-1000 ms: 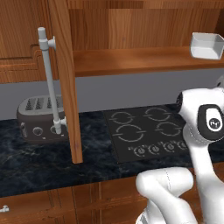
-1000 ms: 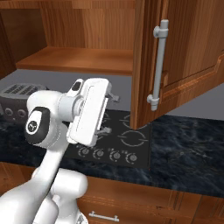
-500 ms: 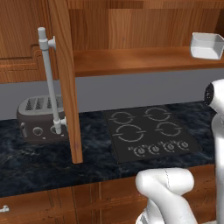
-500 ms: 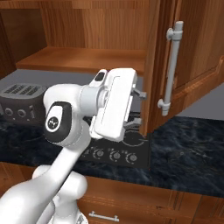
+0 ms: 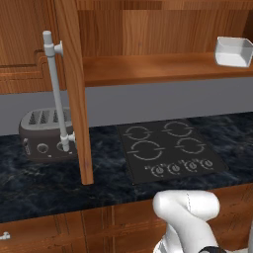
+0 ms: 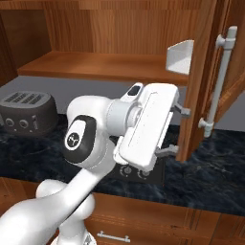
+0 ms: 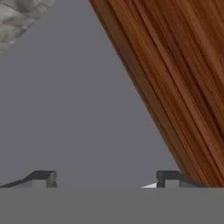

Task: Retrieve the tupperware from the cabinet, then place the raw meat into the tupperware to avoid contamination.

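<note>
While the jaws stand wide apart with nothing between them, the gripper point(image 7: 105, 177) looks past its two small dark fingertips point(image 7: 41, 177) at flat grey wall, with the door's grained reddish-brown wood running down from twelve o'clock to five o'clock of the hand view. In the right base view the gripper point(image 6: 178, 129) sits just beside the inner face of the open cabinet door point(image 6: 203, 81), at about three o'clock of the picture; whether a finger touches the wood cannot be told. My reading is that the hand is there because the door has been swung out, and the grip is empty so it can go for the tub next.

Behind the hand, the broad white link of the arm point(image 6: 143, 127) is smooth and slab-like, with a dark rounded joint at nine o'clock.

Up on the cabinet's wooden shelf point(image 5: 148, 69), the tupperware point(image 5: 233, 51) rests at about two o'clock of the left base view, near the shelf's right end: a small white tub, shallow, with rounded corners and slightly flared walls, likely light and a little slippery. It is well above the hand. A long grey metal bar handle point(image 5: 55, 94) runs down the left door point(image 5: 73, 89).

Below lie a speckled dark stone counter point(image 5: 44, 178), a flat black cooktop point(image 5: 168, 148) with ring markings, and a dark grey toaster point(image 5: 42, 136).
</note>
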